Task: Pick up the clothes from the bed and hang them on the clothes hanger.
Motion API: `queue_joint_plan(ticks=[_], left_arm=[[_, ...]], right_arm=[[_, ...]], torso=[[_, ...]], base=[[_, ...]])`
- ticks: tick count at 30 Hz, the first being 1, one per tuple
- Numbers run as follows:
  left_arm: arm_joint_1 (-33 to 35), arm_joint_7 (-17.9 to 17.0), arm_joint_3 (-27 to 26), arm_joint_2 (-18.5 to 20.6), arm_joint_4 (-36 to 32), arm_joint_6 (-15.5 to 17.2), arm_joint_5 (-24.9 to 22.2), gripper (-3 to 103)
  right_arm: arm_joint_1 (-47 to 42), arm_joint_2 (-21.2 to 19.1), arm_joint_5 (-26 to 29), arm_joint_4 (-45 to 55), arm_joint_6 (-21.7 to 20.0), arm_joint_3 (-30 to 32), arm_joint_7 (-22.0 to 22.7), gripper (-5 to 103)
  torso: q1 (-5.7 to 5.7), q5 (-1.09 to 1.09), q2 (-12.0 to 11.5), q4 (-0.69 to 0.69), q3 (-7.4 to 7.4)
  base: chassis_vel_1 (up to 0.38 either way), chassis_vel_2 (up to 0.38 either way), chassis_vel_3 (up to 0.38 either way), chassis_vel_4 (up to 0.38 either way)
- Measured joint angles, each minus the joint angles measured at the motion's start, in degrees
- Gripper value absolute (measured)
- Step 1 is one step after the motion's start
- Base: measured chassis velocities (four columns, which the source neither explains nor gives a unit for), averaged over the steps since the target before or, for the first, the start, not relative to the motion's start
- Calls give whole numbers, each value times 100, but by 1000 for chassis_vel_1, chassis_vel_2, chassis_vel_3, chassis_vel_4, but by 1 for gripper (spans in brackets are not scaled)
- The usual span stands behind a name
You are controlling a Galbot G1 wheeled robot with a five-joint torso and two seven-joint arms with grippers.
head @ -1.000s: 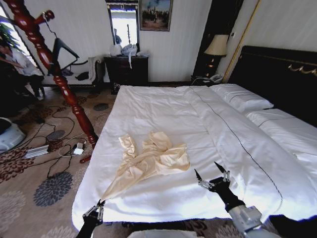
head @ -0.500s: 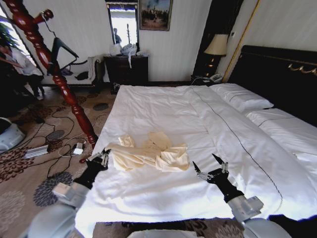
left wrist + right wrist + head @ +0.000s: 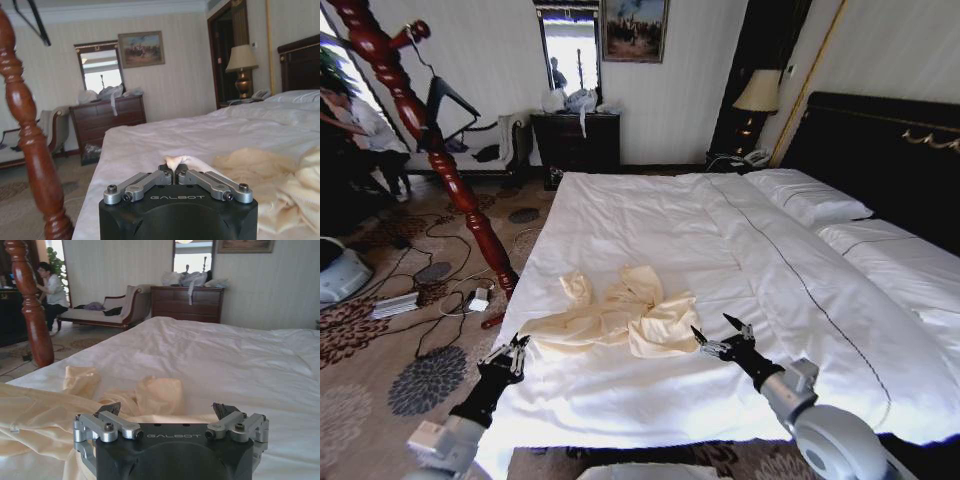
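Limp, light clothes [image 3: 620, 318] bunched on bed [image 3: 650, 215]: left gripper [image 3: 510, 355] at eight o'clock pinched on sleeve tip, right gripper [image 3: 722, 341] spread wide at four o'clock, best taken by shoulder.

1. Head view looks forward and down from the side of the bed [image 3: 650, 215], taking in both grippers.
2. Left wrist view sits low behind closed jaws, facing along the bed [image 3: 200, 135].
3. Right wrist view sits low behind spread jaws, facing the same dresser [image 3: 187, 302].
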Motion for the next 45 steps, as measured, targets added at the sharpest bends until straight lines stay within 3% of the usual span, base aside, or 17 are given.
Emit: queue_joint_plan(ticks=[6,11,25,32,45], left_arm=[[329,154,-17,-440,498,-400,204,1],[447,222,16,-852,926,-643,341,1],[355,156,80,-761,895,-513,431,1],[289,113,236,-728,814,-463,500,1],[93,103,247,-627,759,-397,489,1]], right_arm=[[474,-169,-174,-180,-108,-828,-213,100],[1077,292,-381,-416,-193,-2129,-360,100],[3052,1027,-169,-1475,-350,-3931,-182,100],[3485,1178,-259,-2303,-334,-4186,40,100],[3879,1235,-229,-2788,-394,-4209,383,100]], torso=[[0,-1,0,-2,0],[0,-2,0,-3,0],[0,-2,0,0,0],[0,-1,0,-1,1],[0,-1,0,-1,1]], base=[[0,0,0,0],[0,0,0,0],[0,0,0,0],[0,0,0,0],[0,0,0,0]])
